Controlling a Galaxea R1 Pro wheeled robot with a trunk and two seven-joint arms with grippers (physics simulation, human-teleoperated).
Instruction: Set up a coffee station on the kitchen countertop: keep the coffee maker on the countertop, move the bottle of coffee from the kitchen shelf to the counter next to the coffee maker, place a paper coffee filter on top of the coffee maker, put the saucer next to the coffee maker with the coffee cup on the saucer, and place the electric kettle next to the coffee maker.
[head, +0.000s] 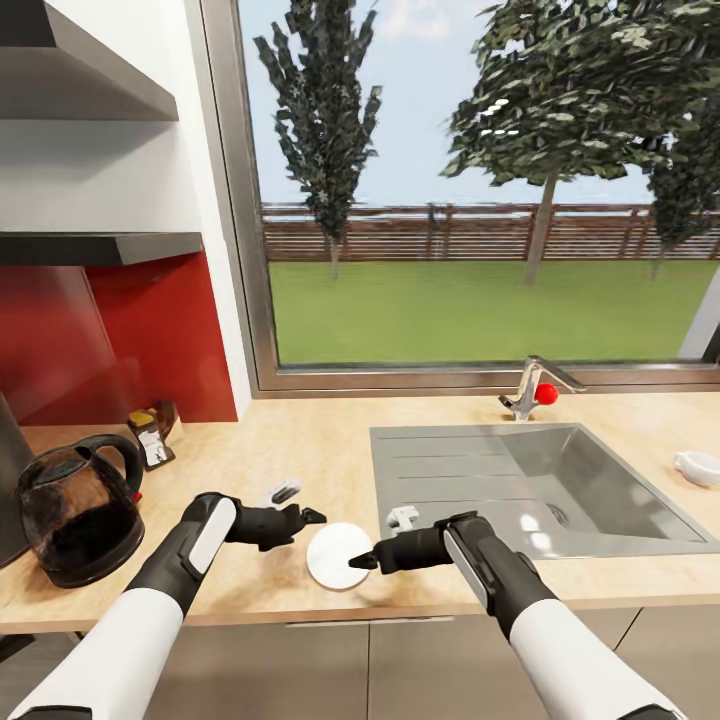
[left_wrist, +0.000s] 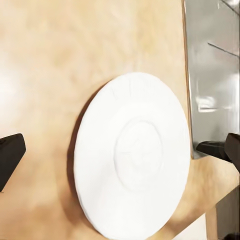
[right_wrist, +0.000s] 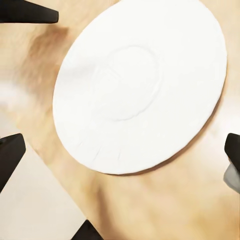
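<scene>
The white saucer (head: 338, 555) lies flat on the countertop (head: 300, 440) near its front edge, just left of the sink. My left gripper (head: 298, 504) is open at the saucer's left rim, and my right gripper (head: 382, 540) is open at its right rim. The saucer (left_wrist: 132, 155) (right_wrist: 140, 85) lies under each open gripper (left_wrist: 120, 155) (right_wrist: 120, 155). At far left stand the electric kettle (head: 78, 520) and a dark sliver of the coffee maker (head: 8, 480). The bottle of coffee (head: 151, 437) is on the counter by the red backsplash. A white coffee cup (head: 697, 467) sits far right. The paper coffee filter is out of view.
A steel sink (head: 530, 490) with a tap (head: 528, 388) fills the counter's right half. The black kitchen shelf (head: 110, 247) hangs at upper left over the red backsplash, with another shelf above it. A large window backs the counter.
</scene>
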